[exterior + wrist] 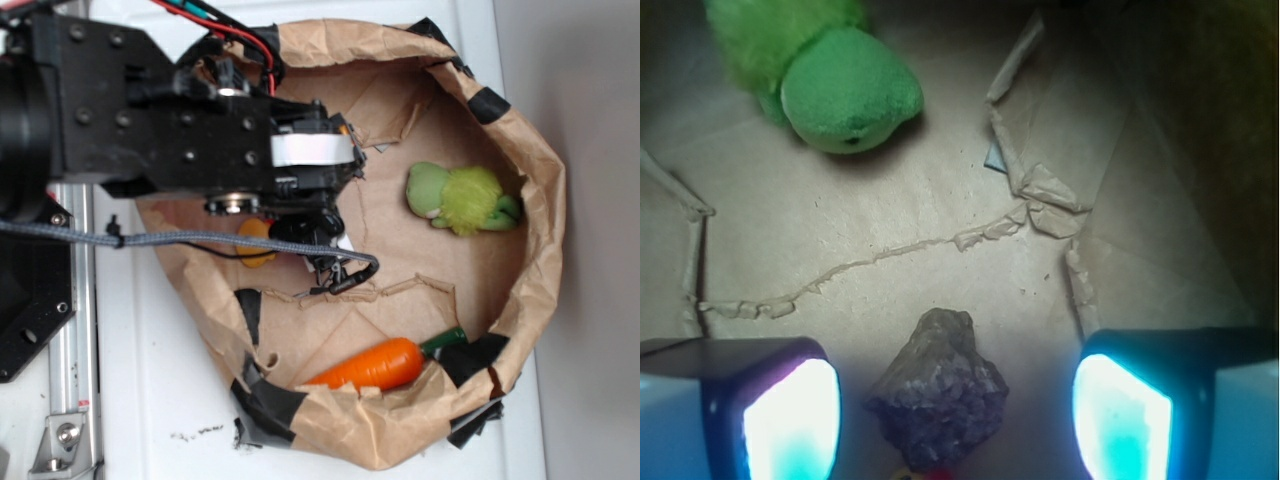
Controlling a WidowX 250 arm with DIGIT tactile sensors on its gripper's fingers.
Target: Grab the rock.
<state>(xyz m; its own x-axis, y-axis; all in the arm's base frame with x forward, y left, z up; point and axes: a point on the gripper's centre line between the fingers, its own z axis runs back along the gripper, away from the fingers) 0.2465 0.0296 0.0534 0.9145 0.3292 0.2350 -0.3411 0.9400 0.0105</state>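
The rock (938, 390), a dark brown-grey lumpy stone, lies on the brown paper floor in the wrist view. It sits between my two glowing fingertips (790, 420), with a gap on each side and neither pad touching it. My gripper (955, 415) is open and low over the paper. In the exterior view the gripper (305, 235) hangs inside the paper bag's left half, and the arm's black body hides the rock there.
The crumpled brown paper bag wall (530, 150) rings the work area. A fuzzy green plush toy (460, 198) lies at the right, also in the wrist view (845, 95). An orange carrot (375, 365) rests by the front wall. A yellow duck (255, 240) sits beside the gripper.
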